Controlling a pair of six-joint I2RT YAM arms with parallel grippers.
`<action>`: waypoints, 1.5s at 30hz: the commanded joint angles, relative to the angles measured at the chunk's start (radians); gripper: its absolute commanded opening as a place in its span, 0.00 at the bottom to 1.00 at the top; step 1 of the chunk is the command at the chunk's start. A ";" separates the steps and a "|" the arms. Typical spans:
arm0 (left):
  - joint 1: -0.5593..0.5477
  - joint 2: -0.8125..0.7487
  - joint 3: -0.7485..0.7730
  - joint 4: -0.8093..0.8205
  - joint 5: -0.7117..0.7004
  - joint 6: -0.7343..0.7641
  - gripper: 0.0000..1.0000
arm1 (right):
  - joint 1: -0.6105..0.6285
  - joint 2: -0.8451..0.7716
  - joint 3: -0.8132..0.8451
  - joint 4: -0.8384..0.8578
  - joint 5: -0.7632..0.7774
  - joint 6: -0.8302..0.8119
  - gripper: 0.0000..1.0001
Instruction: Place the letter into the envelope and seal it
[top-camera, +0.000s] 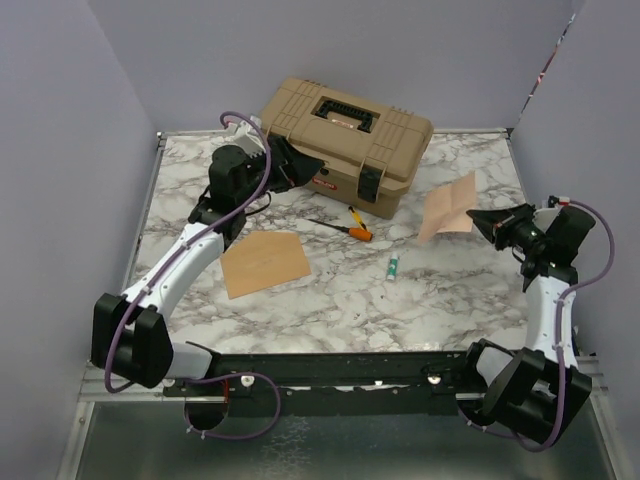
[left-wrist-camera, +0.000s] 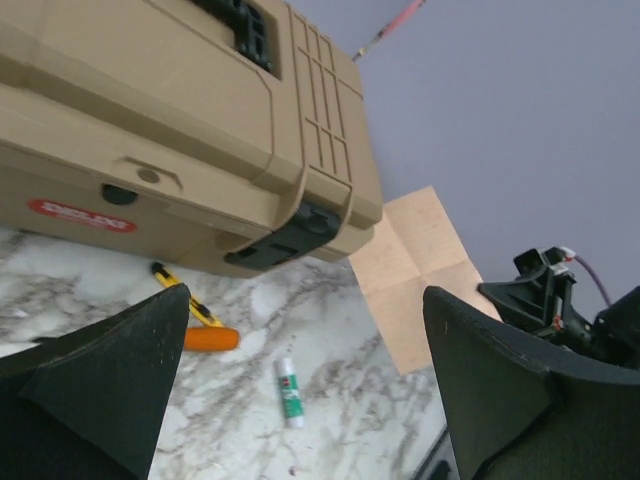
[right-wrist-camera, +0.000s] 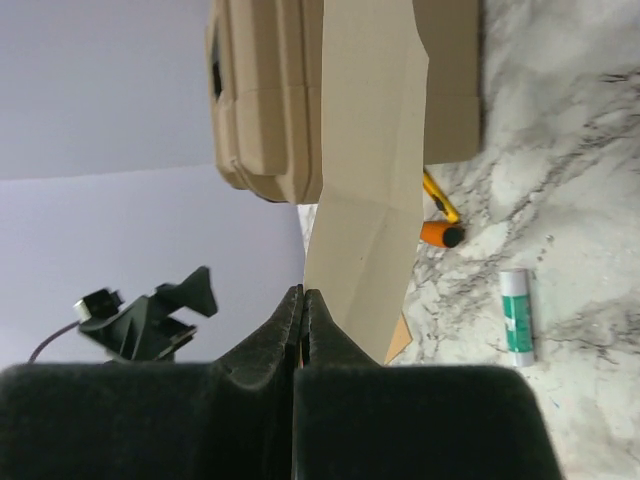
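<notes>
With your right gripper (right-wrist-camera: 301, 297) pinched shut on just the letter's (right-wrist-camera: 365, 200) edge and your left gripper (left-wrist-camera: 300, 310) wide open and empty, the floppy sheet may slip.

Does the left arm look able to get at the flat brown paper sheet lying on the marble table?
Probably yes. The left end effector is open and empty, the flat brown paper sheet lies uncovered beside that arm, nothing between.

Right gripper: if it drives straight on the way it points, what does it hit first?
Most likely the tan toolbox. It sits straight ahead of the right gripper, beyond the letter pinched in its jaws. Depth and height clearance are hard to judge.
</notes>
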 joint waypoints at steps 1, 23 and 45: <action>-0.037 0.138 -0.008 0.116 0.101 -0.247 0.99 | 0.019 -0.037 0.038 0.102 -0.075 0.128 0.00; -0.335 0.601 0.449 0.369 0.291 -0.794 0.99 | 0.097 -0.153 0.023 0.715 -0.082 0.696 0.00; -0.292 0.527 0.368 0.647 0.280 -0.915 0.00 | 0.144 -0.105 0.058 0.467 -0.110 0.432 0.03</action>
